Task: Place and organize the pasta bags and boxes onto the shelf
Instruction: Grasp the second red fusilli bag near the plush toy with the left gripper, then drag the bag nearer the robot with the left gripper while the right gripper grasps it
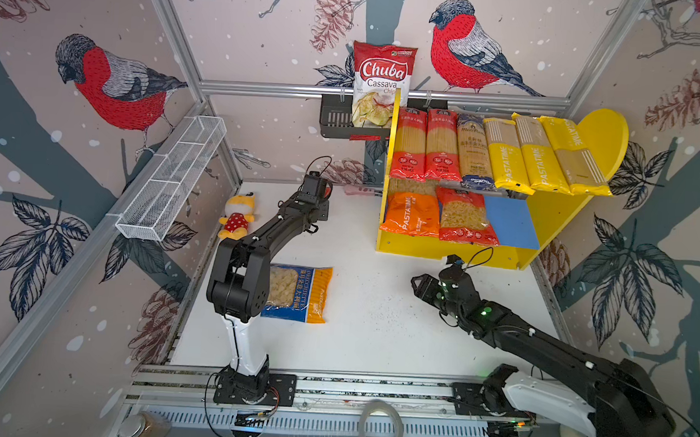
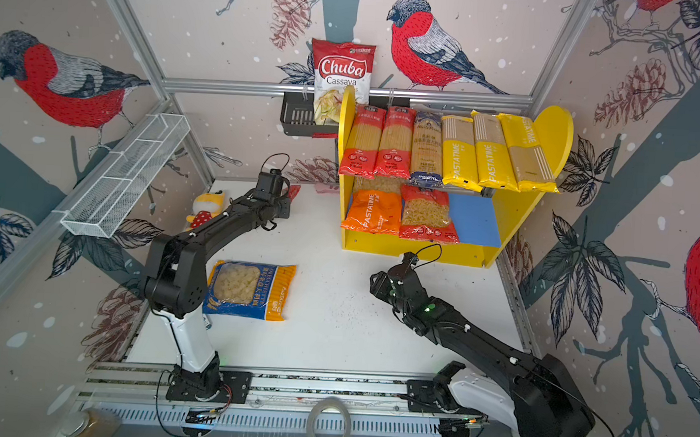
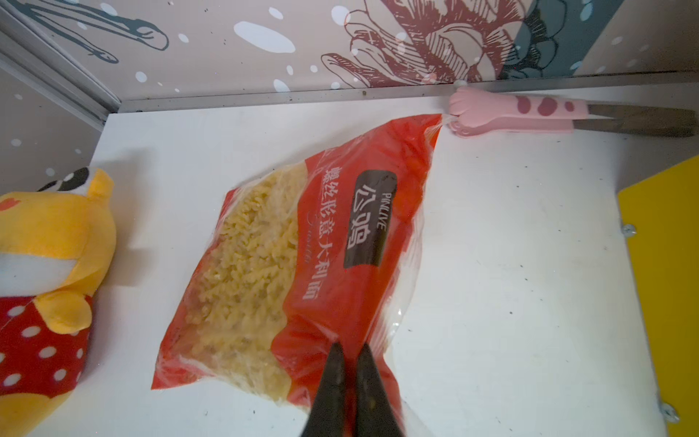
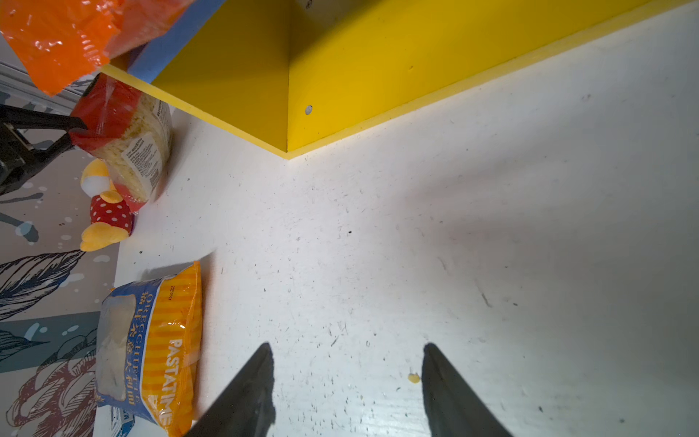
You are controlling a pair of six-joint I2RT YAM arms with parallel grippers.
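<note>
Our left end effector (image 3: 351,348) pinches the red bag (image 3: 302,246) by its seam, on the desk (image 3: 510,265) near the shelf (image 1: 454,251), probably to lift it onto the blue board (image 1: 510,221). Our right end effector (image 4: 347,345) hangs spread and empty.

Glossy crinkled plastic film is noted on the red pasta bag (image 3: 333,212); fuzzy cloth on the plush toy (image 3: 49,234); tabletop (image 4: 454,227) is seen matt, scuffed; shelf (image 4: 378,56) smooth-painted.
</note>
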